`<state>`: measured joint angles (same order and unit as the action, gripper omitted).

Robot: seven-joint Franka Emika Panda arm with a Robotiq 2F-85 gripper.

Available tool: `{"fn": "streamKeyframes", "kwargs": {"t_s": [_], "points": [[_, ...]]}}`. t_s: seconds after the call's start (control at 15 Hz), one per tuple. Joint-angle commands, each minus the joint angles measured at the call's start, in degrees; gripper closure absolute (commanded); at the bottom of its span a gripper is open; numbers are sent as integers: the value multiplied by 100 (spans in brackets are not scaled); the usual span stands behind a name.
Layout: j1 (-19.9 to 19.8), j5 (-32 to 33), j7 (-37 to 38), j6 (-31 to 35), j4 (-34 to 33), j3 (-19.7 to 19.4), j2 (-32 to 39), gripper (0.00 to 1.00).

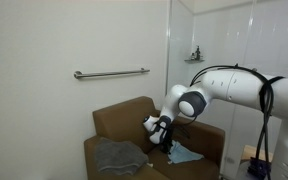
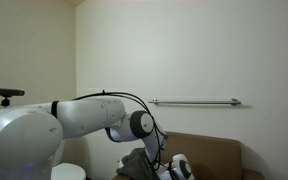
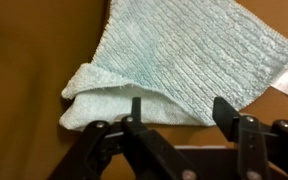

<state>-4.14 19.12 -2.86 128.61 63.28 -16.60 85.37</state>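
My gripper (image 3: 179, 112) is open and empty, its two black fingers hovering just above the brown seat of an armchair (image 1: 119, 120). A light blue knitted cloth (image 3: 184, 55) lies partly folded on the seat directly ahead of the fingertips, its near edge between them. In an exterior view the gripper (image 1: 162, 138) is low over the seat, with the light blue cloth (image 1: 184, 154) beside it. In an exterior view the arm hides part of the chair and the gripper (image 2: 174, 165) is out of view below the bottom edge.
A grey towel (image 1: 119, 155) lies on the chair's other side. A metal grab bar (image 1: 111, 73) is fixed to the white wall above; it also shows in an exterior view (image 2: 194, 101). The chair's arms and back enclose the seat.
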Motion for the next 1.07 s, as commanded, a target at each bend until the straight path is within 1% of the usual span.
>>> {"fn": "streamKeyframes", "kwargs": {"t_s": [0.0, 0.2, 0.4, 0.47, 0.53, 0.6, 1.0], "points": [[106, 198, 105, -489, -55, -53, 0, 0], [130, 204, 161, -1099, -103, -45, 0, 0], [72, 185, 251, -1433, -167, -7, 0, 0], [8, 128, 380, -1401, -181, 16, 0, 0], [-47, 120, 573, -1162, -166, 26, -1, 0], [-4, 191, 300, -1308, -195, 86, 0, 0], [-10, 177, 328, -1304, -208, 121, 0, 0]]}}
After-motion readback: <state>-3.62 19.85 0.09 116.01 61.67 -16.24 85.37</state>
